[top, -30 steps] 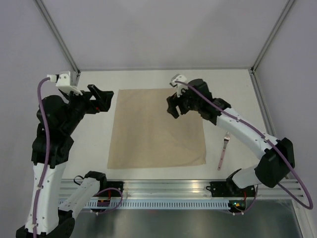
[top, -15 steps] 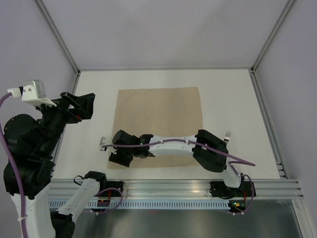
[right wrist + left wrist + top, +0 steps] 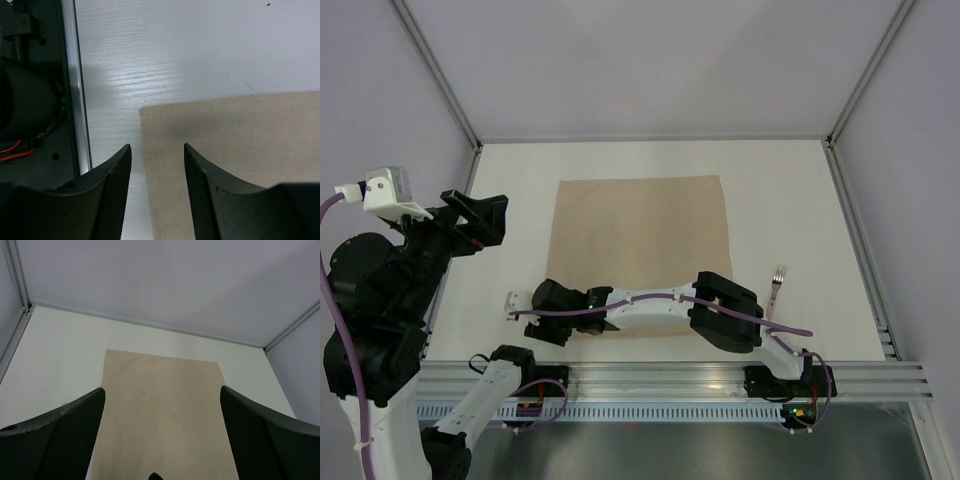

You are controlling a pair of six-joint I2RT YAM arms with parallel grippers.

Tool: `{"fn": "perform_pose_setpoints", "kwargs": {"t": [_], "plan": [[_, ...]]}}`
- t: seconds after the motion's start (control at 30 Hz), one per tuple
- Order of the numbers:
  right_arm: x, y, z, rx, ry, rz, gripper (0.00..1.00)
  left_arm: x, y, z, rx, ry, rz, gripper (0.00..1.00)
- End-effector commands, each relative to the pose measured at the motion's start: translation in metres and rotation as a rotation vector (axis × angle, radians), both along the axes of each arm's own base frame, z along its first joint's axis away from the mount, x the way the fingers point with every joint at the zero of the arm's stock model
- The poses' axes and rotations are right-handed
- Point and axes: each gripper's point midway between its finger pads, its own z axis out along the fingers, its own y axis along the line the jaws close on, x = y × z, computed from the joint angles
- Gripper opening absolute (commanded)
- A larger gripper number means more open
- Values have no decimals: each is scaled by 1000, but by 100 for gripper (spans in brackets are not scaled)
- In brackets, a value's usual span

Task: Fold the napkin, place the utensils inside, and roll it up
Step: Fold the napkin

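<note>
On the left, the left arm is lifted up above the white table (image 3: 790, 190), out past the left side of the cloth. The left gripper (image 3: 162, 390) is wide open with nothing in it, and it points toward the napkin. The napkin (image 3: 640, 240) lies flat and spread out in the middle of the table, not folded. The right arm reaches low along the near edge of the napkin, all the way to its near left corner. The right gripper (image 3: 156, 147) hangs over that corner with its two fingers a little apart. It holds nothing, and I cannot tell if it touches the cloth. On the right, the fork (image 3: 770, 305) lies on the table near the napkin's right edge, not touching it, with its tines pointing away from the arms
</note>
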Motion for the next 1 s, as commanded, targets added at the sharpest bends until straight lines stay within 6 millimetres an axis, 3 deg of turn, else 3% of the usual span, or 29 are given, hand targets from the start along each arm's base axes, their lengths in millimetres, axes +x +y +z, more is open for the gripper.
{"fn": "perform_pose_setpoints", "kwargs": {"t": [0.0,0.2,0.43,0.57,0.8,0.97], "plan": [[8,20,0,45,-7,-22,52,-4,0,0,-29,4,2,100],[10,31,-19,31,-6,-31,50,-5,1,-6,-27,13,10,100],[13,25,-40,-5,-11,-45,49,-2,2,-14,-18,29,17,100],[12,21,-46,-19,-7,-48,37,0,2,-17,-13,37,17,100],[10,20,-44,-22,1,-35,21,2,3,-19,-4,35,21,100],[10,24,-24,-2,0,-30,14,4,3,-19,2,33,22,100]]}}
